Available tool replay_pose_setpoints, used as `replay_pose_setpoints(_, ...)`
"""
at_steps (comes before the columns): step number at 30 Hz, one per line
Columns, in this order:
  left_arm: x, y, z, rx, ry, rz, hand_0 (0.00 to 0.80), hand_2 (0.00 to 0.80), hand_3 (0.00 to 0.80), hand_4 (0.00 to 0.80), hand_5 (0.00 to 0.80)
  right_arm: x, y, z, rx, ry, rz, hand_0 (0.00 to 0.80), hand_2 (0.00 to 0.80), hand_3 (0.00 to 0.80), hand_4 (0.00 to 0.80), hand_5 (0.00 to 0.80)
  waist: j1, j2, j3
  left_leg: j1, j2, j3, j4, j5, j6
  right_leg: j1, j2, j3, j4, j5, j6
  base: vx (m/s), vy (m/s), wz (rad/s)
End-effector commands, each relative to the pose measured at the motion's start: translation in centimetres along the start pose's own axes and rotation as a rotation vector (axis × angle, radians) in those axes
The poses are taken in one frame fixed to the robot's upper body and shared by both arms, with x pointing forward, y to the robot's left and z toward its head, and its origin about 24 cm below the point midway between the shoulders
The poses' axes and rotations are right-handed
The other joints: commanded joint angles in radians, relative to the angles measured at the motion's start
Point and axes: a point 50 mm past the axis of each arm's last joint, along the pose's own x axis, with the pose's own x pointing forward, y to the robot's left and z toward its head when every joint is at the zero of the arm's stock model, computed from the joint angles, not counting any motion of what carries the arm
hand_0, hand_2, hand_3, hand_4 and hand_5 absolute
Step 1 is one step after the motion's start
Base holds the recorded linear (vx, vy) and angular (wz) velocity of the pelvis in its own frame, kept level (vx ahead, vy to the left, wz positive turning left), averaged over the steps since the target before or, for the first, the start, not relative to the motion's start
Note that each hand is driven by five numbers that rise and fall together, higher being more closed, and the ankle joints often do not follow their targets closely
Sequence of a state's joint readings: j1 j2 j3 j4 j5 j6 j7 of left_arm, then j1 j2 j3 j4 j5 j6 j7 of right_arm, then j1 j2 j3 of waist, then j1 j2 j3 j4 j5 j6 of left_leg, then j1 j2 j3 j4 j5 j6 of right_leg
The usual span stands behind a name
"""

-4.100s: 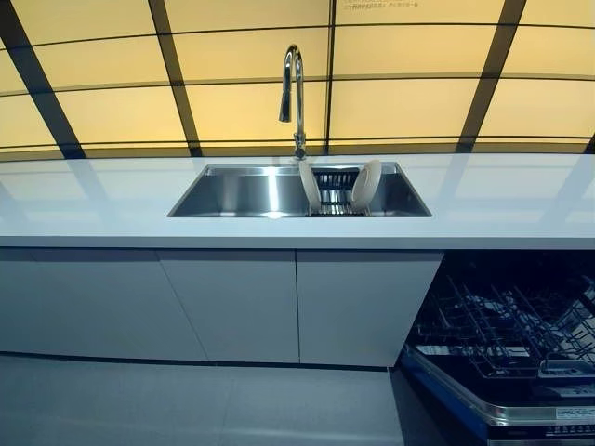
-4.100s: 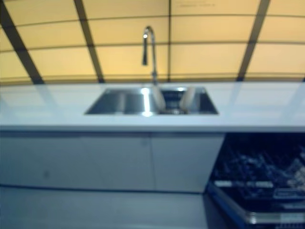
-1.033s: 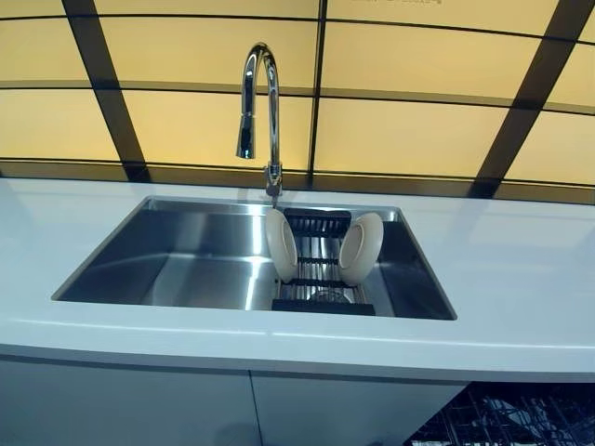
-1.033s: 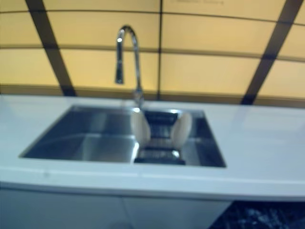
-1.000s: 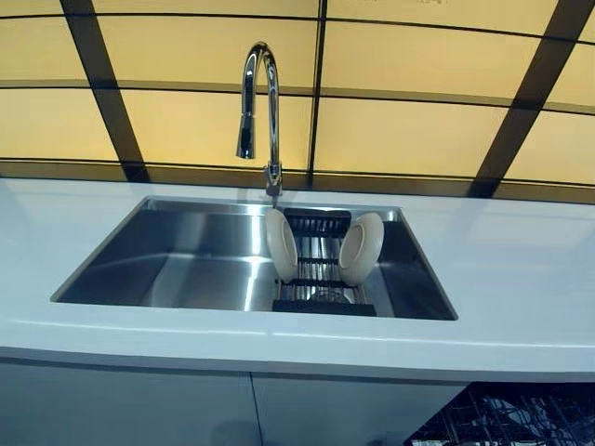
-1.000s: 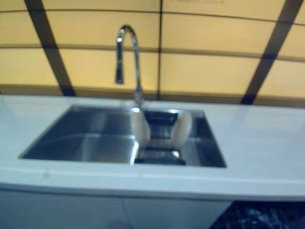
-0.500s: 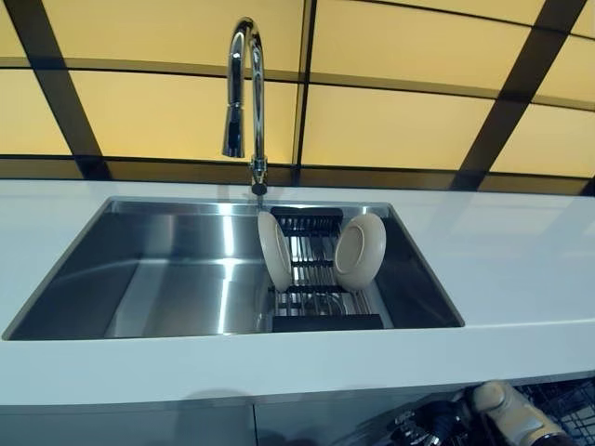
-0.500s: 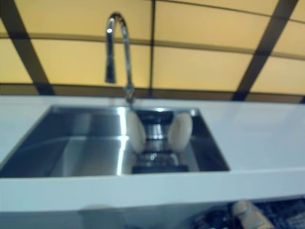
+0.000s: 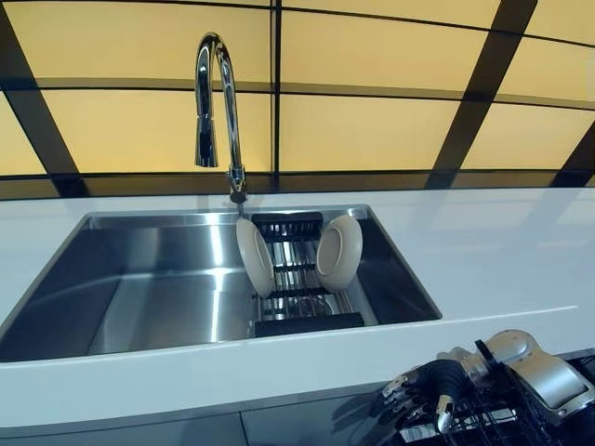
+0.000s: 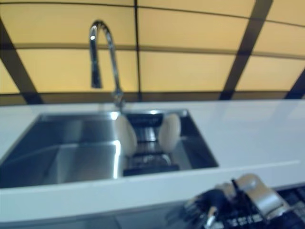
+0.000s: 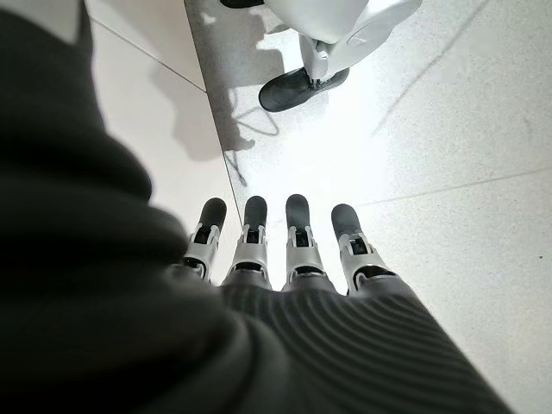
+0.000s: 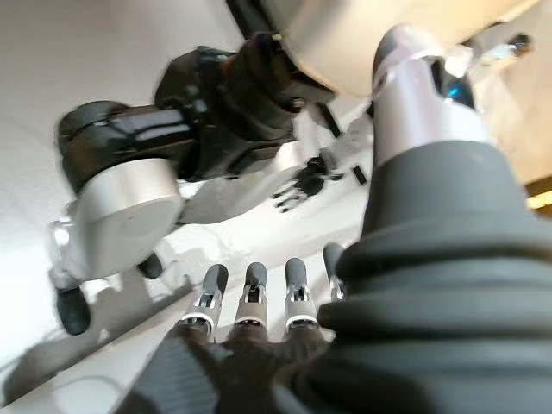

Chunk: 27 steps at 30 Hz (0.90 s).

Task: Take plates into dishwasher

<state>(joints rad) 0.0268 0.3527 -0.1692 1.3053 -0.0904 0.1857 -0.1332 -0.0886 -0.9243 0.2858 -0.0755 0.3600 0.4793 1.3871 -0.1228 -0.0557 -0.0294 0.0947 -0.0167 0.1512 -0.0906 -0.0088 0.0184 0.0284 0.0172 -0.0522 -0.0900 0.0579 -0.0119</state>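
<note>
Two beige plates stand on edge in a black dish rack (image 9: 293,279) at the right end of a steel sink (image 9: 130,279). The left plate (image 9: 253,257) and the right plate (image 9: 338,252) lean away from each other at the top. My right hand (image 9: 426,386) is low at the front right, below the counter edge and well short of the plates, its fingers relaxed and empty; its wrist view (image 12: 259,297) shows straight fingers. My left hand (image 11: 285,254) shows only in its wrist view, fingers straight, over the floor, holding nothing.
A tall chrome faucet (image 9: 218,102) rises behind the sink, just left of the plates. A white countertop (image 9: 502,251) runs around the sink. The dishwasher's dark wire rack (image 9: 525,423) is pulled out at the bottom right, under the right arm. Yellow wall panels stand behind.
The camera has moved closer to the sink and shifted right. My right arm has risen into view at the bottom right. The plates have not moved.
</note>
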Motion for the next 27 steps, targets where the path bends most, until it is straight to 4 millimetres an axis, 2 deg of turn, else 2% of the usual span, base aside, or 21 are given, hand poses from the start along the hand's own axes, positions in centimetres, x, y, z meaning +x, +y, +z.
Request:
replay_pose_setpoints(1,-0.1,1.0,-0.5,0.013,0.036,0.016,0.000,0.000,0.000,0.000,0.000,-1.0,0.2,3.8,-0.076,-0.117,0.154,0.000,0.000,0.000,0.000,0.000,0.013,-0.012,-0.005,-0.014,0.014,0.021,0.003,-0.025,-0.012,0.029,-0.017,0.014,0.003,-0.052,0.071,-0.012,0.010,-0.07)
replay_pose_setpoints(6,-0.1,0.6,-0.7,0.037,0.047,-0.006,0.000,0.000,0.000,0.000,0.000,0.4,1.6,8.4,-0.022,-0.511,0.332,0.000,0.000,0.000,0.000,0.000,0.020,-0.006,-0.005,-0.004,0.019,0.021,0.003,-0.029,-0.012,0.040,-0.020,0.012,0.005,-0.057,0.073,-0.001,0.002,-0.01)
replay_pose_setpoints(10,0.1,-0.1,-0.6,0.043,0.043,-0.016,0.000,0.000,0.000,0.000,0.000,-0.6,1.1,11.8,0.027,-0.803,0.241,0.000,0.000,0.000,0.000,0.000,0.022,0.001,-0.010,0.001,0.020,0.022,0.003,-0.035,-0.011,0.044,-0.020,0.018,0.003,-0.058,0.075,0.000,0.000,0.00)
replay_pose_setpoints(12,0.1,-0.6,-0.6,0.040,0.037,-0.019,0.000,0.000,0.000,0.000,0.000,-2.0,-0.2,12.4,0.025,-0.904,0.100,0.000,0.000,0.000,0.000,0.000,0.023,0.004,-0.014,0.005,0.020,0.026,0.003,-0.043,-0.009,0.046,-0.020,0.023,0.003,-0.062,0.077,0.000,0.000,0.00)
replay_pose_setpoints(14,0.2,-0.9,-0.5,0.037,0.036,-0.018,0.000,0.000,0.000,0.000,0.000,-3.2,-0.9,12.5,0.005,-0.923,0.024,0.000,0.000,0.000,0.000,0.000,0.020,0.006,-0.015,0.007,0.020,0.028,0.003,-0.046,-0.008,0.046,-0.019,0.027,0.003,-0.062,0.078,0.000,0.000,0.00)
replay_pose_setpoints(19,0.2,-0.8,-0.6,0.016,0.039,-0.012,0.000,0.000,0.000,0.000,0.000,-8.1,-2.2,13.7,-0.042,-0.963,-0.235,0.000,0.000,0.000,0.000,0.000,0.016,0.003,-0.019,0.012,0.019,0.036,0.003,-0.049,-0.009,0.047,-0.015,0.027,0.003,-0.062,0.078,0.000,0.000,0.00)
replay_pose_setpoints(21,0.2,-0.8,-0.7,0.013,0.039,-0.013,0.000,0.000,0.000,0.000,0.000,-9.3,-2.6,14.0,-0.040,-0.978,-0.290,0.000,0.000,0.000,0.000,0.000,0.017,0.002,-0.020,0.015,0.018,0.037,0.003,-0.052,-0.009,0.049,-0.013,0.026,0.003,-0.065,0.077,0.016,0.005,-0.01)
replay_pose_setpoints(22,0.2,-0.9,-0.9,0.007,0.040,-0.017,0.000,0.000,0.000,0.000,0.000,-10.8,-3.1,14.4,-0.033,-1.017,-0.385,0.000,0.000,0.000,0.000,0.000,0.020,0.001,-0.021,0.017,0.018,0.039,0.003,-0.053,-0.010,0.050,-0.013,0.020,0.003,-0.066,0.077,0.031,0.008,-0.03)
replay_pose_setpoints(23,0.2,-1.0,-0.9,0.006,0.039,-0.018,0.000,0.000,0.000,0.000,0.000,-11.1,-3.3,14.5,-0.026,-1.026,-0.405,0.000,0.000,0.000,0.000,0.000,0.021,0.001,-0.020,0.019,0.018,0.039,0.003,-0.054,-0.010,0.052,-0.012,0.020,0.003,-0.067,0.077,0.038,0.008,-0.03)
replay_pose_setpoints(25,0.2,-1.2,-1.1,0.007,0.039,-0.019,0.000,0.000,0.000,0.000,0.000,-12.9,-3.9,14.8,-0.018,-1.067,-0.524,0.000,0.000,0.000,0.000,0.000,0.028,-0.002,-0.021,0.020,0.018,0.042,0.003,-0.055,-0.010,0.053,-0.012,0.015,0.003,-0.069,0.078,0.035,0.002,-0.02)
replay_pose_setpoints(27,0.2,-1.3,-1.2,0.008,0.039,-0.019,0.000,0.000,0.000,0.000,0.000,-13.4,-4.2,14.9,-0.016,-1.079,-0.553,0.000,0.000,0.000,0.000,0.000,0.030,-0.003,-0.020,0.021,0.017,0.042,0.003,-0.055,-0.009,0.055,-0.012,0.014,0.003,-0.070,0.077,0.016,-0.004,-0.01)
